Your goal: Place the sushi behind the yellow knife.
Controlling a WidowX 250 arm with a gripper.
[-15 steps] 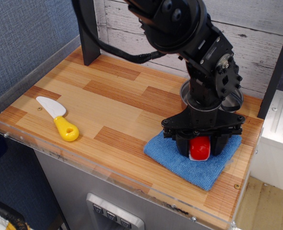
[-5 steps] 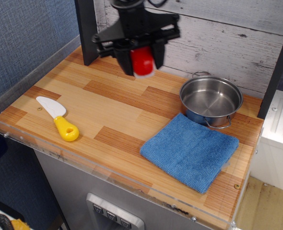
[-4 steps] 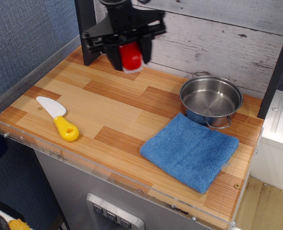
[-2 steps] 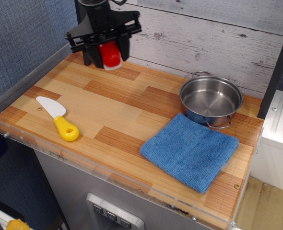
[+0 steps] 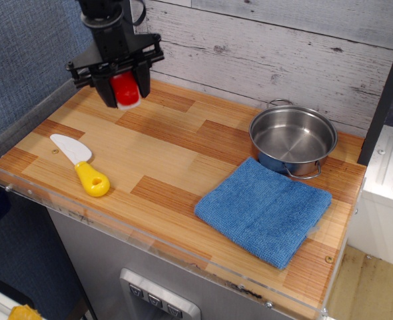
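The sushi point(image 5: 125, 90) is a glossy red piece with a white base, held between the black fingers of my gripper point(image 5: 124, 92). The gripper is shut on it and hangs above the far left part of the wooden table point(image 5: 183, 153). The yellow knife point(image 5: 80, 165), with a white blade and yellow handle, lies flat near the front left edge, below and left of the gripper in the image.
A steel pot point(image 5: 293, 141) stands at the back right. A folded blue cloth point(image 5: 263, 209) lies in front of it. A dark post point(image 5: 120, 40) rises at the back left behind the gripper. A clear plastic rim point(image 5: 43, 100) borders the table's front side.
The gripper has carried the sushi from the blue cloth up and across the back of the table to the far left, and is now lower, behind the knife.
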